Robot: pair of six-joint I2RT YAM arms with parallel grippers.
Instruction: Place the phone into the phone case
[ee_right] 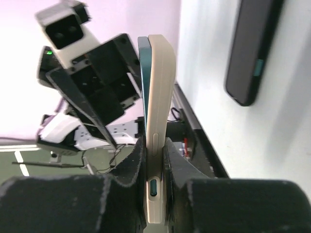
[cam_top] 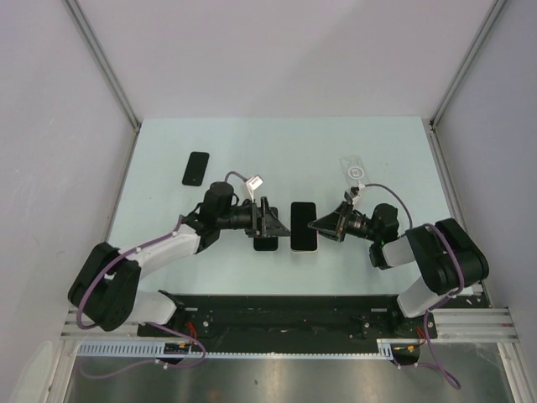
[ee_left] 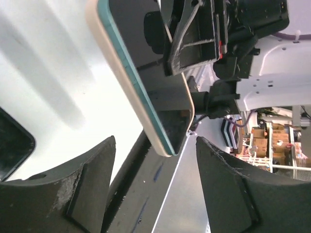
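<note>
1. white walls close in a pale green table (cam_top: 168,143) on three sides; both arms reach in from its near edge.
2. the phone (cam_top: 303,222), teal along its rim, sits in a cream phone case (ee_right: 158,97) whose lip wraps its side; the two lie flush along the edge that shows.
3. the right gripper (ee_right: 154,145) is pressed together on the phone and its case, one finger on each broad side, and pinches them partway along one long side.
4. from above, the cased phone is near the middle of the table's width, closer to the near edge than the far one, screen up, between the two claws.
5. the left gripper (cam_top: 273,222) is spread wide; its fingers (ee_left: 92,174) stand on either side of the phone's near end and touch nothing.
6. a black handset (cam_top: 267,244) lies flat on the table just under the left claw.
7. a second black handset (cam_top: 195,169) lies towards the far left corner, well apart.
8. a clear case (cam_top: 355,169) lies towards the far right, beyond the right wrist.
</note>
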